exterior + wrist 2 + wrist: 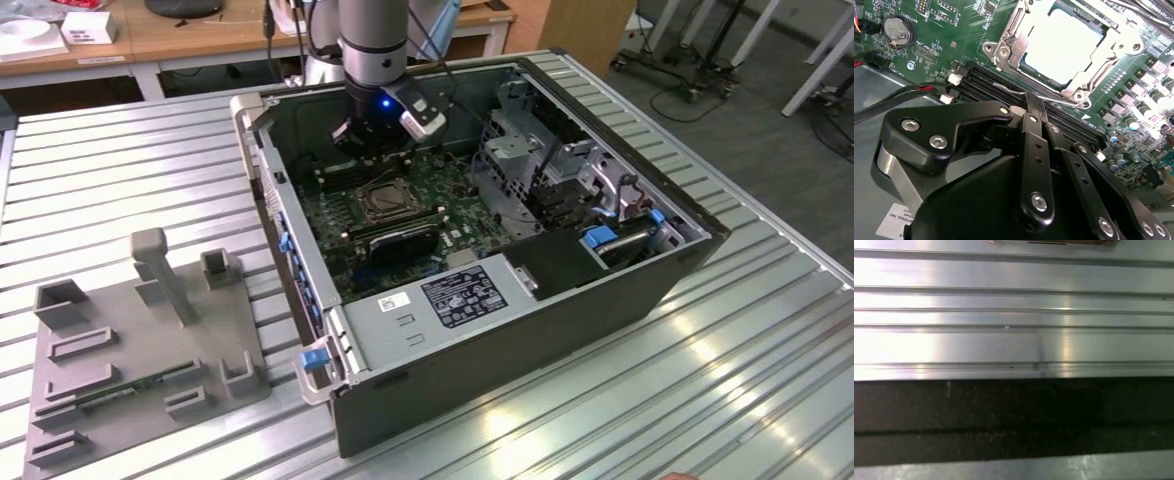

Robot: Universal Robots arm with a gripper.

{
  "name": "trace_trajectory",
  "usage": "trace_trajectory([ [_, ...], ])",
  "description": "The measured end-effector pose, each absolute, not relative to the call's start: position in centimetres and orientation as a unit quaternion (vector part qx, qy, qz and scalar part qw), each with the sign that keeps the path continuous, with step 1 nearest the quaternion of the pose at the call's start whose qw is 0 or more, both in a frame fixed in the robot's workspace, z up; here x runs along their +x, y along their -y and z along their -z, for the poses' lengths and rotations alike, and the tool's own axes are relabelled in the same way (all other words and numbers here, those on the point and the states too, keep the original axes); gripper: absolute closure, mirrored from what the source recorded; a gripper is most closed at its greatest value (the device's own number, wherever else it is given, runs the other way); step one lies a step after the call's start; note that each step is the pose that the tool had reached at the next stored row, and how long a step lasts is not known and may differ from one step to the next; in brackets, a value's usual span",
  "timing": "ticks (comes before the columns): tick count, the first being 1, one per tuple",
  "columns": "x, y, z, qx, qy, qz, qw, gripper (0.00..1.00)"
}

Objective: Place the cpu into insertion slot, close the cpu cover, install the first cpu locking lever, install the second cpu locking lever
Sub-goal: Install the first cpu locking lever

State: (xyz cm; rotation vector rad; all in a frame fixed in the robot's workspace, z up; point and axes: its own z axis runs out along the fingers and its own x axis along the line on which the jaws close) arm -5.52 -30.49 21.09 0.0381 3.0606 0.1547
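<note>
Silvery-tan cpu (1064, 45) sits in insertion slot (383, 203) just beyond claw (1035, 104) tips, w/ cpu cover (1013, 30) down round its edges. Claw clenched, tips against thin locking lever (1004, 88) over mem slots (981, 85).

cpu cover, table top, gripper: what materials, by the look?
cpu cover: bare stamped metal, likely steel, bright silvery with edge glints.
table top: ribbed metal, probably aluminium, brushed sheen with glare streaks.
gripper: matte black links, metal or hard plastic, cannot tell; shiny screw heads.
</note>
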Motion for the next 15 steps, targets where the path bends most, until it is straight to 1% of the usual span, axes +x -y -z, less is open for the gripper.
trace_trajectory([
  [15, -5.23, 30.65, -20.87, 0.012, -0.998, -0.051, 0.039, 0.89],
])
